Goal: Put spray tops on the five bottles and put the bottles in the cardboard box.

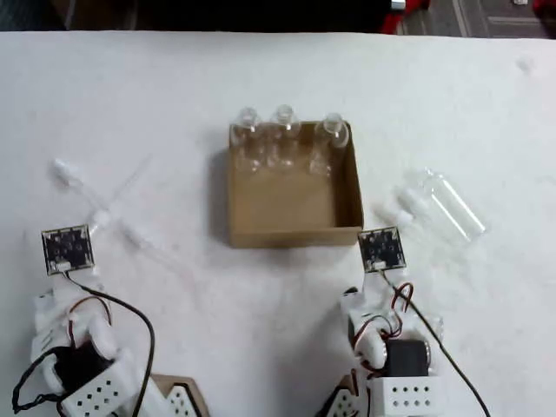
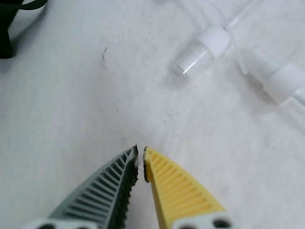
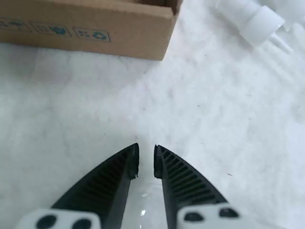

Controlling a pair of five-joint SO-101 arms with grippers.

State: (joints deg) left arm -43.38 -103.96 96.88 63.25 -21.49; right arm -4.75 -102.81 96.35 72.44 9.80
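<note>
Bottle (image 1: pixel 454 207) lying right of cardboard box (image 1: pixel 291 213), seemingly awaiting spray top (image 3: pixel 257 19); capping likely next. Left end effector (image 2: pixel 141 153), right end effector (image 3: pixel 146 152): nearly closed, gripping nothing, needing opening.

- cardboard box (image 1: pixel 295 236): brown card, matt
- bottles (image 1: pixel 284 130): clear & shiny
- spray tops (image 2: pixel 214 40): smooth white plastic
- table (image 2: pixel 71 105): white, fuzzy like cloth
- left gripper (image 2: pixel 140 157): matt plastic w/ ribs

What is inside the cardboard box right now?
Three clear bottles stand along the far wall of the cardboard box; the rest of its floor is bare. The near wall hides the floor strip just behind it.
</note>
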